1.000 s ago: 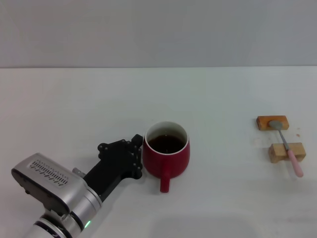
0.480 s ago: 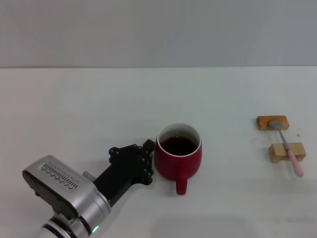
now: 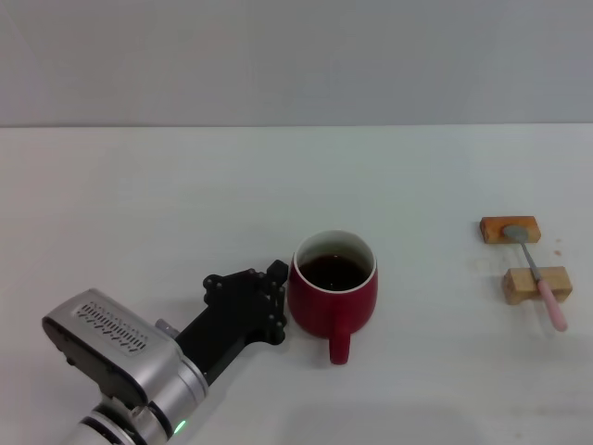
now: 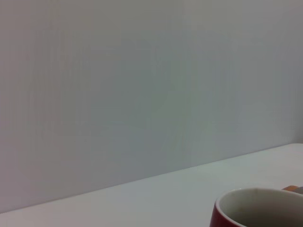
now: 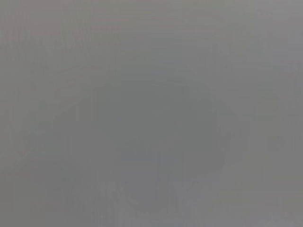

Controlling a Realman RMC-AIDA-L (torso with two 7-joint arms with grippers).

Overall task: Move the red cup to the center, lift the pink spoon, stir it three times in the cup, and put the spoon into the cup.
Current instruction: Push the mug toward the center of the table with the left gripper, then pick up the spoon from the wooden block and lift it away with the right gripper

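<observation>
1. The left tool point(image 3: 275, 301) presses against the red cup's point(image 3: 332, 297) 9 o'clock side; it does not grip the cup.
2. The cup stands mid-worktop point(image 3: 278, 176), handle at 6 o'clock.
3. At 3 o'clock, the pink spoon point(image 3: 537, 274) bridges two wooden blocks point(image 3: 536, 284).

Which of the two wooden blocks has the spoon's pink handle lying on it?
The nearer, paler block; the farther, more orange block is under the spoon's silver bowl.

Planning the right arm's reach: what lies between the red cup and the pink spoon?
Nothing: in the head view, bare white table separates the red cup from the pink spoon.
</observation>
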